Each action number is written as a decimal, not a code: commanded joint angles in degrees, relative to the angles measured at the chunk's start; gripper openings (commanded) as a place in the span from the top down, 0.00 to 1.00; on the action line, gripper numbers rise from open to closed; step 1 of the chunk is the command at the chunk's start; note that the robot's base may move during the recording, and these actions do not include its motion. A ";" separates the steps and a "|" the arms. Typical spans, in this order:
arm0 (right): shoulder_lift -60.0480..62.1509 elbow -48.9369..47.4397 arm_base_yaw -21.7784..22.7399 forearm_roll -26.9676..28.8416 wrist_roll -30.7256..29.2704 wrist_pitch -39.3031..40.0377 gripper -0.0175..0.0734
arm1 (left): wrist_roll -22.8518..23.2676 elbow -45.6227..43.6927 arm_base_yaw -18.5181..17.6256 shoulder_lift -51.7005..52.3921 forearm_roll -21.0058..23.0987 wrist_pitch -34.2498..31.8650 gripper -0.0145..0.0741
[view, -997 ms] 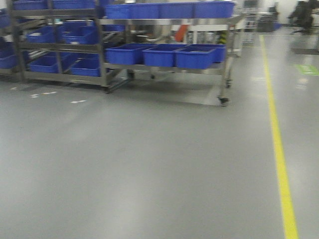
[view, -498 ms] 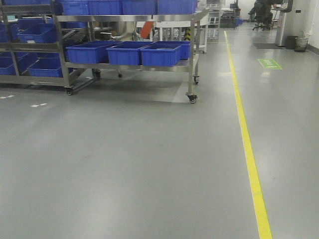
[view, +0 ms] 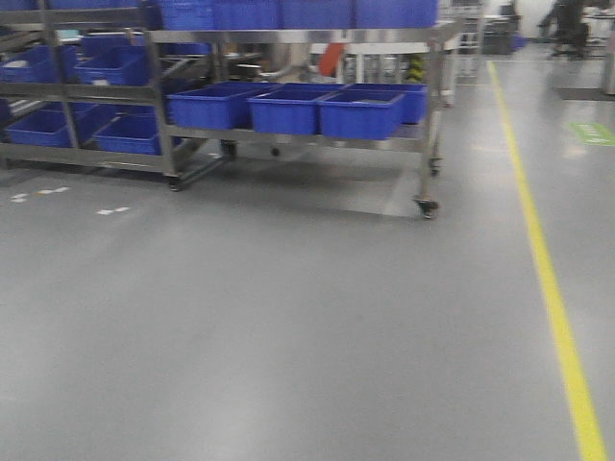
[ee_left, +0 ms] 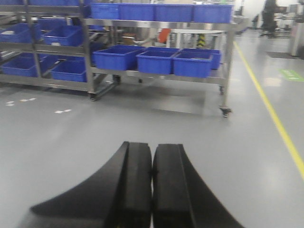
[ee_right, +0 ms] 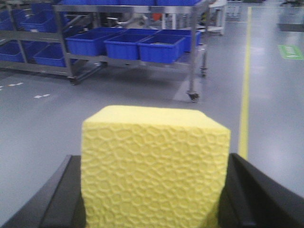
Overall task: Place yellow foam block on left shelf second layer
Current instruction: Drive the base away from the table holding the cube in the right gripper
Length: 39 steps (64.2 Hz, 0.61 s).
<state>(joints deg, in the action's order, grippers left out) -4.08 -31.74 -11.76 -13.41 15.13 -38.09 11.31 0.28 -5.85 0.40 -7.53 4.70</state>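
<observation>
Your right claw [ee_right: 153, 202] clamps the dimpled, matte yellow foam block [ee_right: 154, 156] between its fingers; your left claw [ee_left: 152, 183] is pressed together.

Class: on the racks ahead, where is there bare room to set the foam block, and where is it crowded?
Crowded: lower shelf of the cart, packed with blue bins. Free: the gap above their rims under the top shelf, and grey floor between cart and yellow line.
</observation>
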 commanded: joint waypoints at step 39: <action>-1.38 -1.50 0.42 -1.17 -0.46 4.89 0.46 | 0.22 1.48 -0.11 -0.41 0.42 -5.05 0.68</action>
<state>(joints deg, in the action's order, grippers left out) -4.08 -31.74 -11.76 -13.52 15.13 -38.19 11.31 0.28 -5.85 0.40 -7.53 4.70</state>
